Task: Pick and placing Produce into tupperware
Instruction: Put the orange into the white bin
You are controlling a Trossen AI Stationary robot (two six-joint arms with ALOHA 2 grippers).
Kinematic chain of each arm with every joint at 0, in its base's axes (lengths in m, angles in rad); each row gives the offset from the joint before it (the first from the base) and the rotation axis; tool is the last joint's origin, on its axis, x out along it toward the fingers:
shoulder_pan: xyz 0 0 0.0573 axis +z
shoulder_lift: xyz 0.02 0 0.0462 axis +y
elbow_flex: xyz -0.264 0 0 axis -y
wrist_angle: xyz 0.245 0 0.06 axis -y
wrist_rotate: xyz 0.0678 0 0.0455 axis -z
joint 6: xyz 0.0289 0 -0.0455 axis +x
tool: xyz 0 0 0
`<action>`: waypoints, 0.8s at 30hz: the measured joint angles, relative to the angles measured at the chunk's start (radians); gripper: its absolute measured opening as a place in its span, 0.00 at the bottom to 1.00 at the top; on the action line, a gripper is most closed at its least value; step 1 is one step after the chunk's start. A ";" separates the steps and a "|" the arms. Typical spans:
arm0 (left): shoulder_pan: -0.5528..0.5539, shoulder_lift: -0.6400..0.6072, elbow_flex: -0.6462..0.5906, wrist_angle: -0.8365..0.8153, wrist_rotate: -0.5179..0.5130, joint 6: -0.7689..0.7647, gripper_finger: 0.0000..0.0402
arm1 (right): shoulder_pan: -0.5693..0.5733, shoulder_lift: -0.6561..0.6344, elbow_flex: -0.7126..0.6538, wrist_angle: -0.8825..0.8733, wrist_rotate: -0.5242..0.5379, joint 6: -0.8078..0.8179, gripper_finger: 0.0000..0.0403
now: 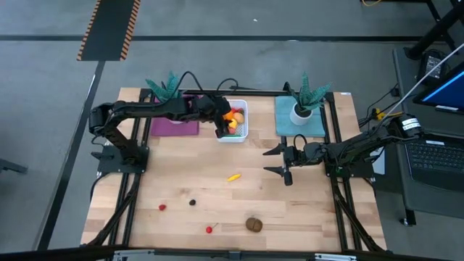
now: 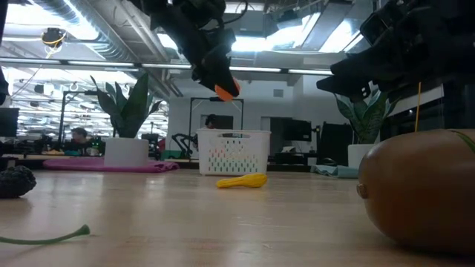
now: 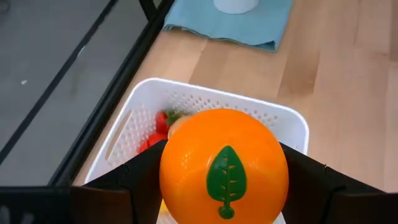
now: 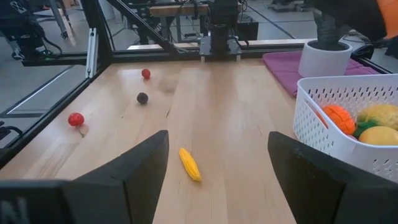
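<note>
progress: a few pieces are already in the tub [image 1: 233, 120], so I'd say roughly partway through

left end effector [image 3: 224, 186]: mine's clamped on an orange [image 3: 224, 165], hanging right above the tub

tub: straight below it, red and yellow bits inside

right end effector [image 4: 217, 171]: fingers apart, nothing in them, well above the table [image 1: 217, 181]

banana [image 4: 189, 164]: just ahead of it, between the fingers' line

left to do: banana, kiwi [image 1: 254, 225], dark berry [image 1: 192, 202], two red ones [image 1: 162, 206], all well away from the tub
</note>
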State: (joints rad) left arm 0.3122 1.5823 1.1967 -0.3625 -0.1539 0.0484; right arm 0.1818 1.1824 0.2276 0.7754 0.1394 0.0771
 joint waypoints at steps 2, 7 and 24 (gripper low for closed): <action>0.000 0.014 0.000 -0.003 0.000 0.008 0.60 | 0.000 0.000 0.000 -0.004 0.000 0.000 0.68; 0.009 0.071 -0.001 0.032 0.034 0.015 0.60 | 0.000 0.000 0.000 -0.010 0.000 -0.002 0.68; 0.034 0.229 -0.002 0.125 0.172 0.061 0.60 | 0.000 0.000 0.000 -0.040 0.000 0.000 0.68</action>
State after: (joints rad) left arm 0.3462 1.8115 1.1952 -0.2371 0.0181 0.1098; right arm 0.1818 1.1828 0.2272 0.7350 0.1394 0.0769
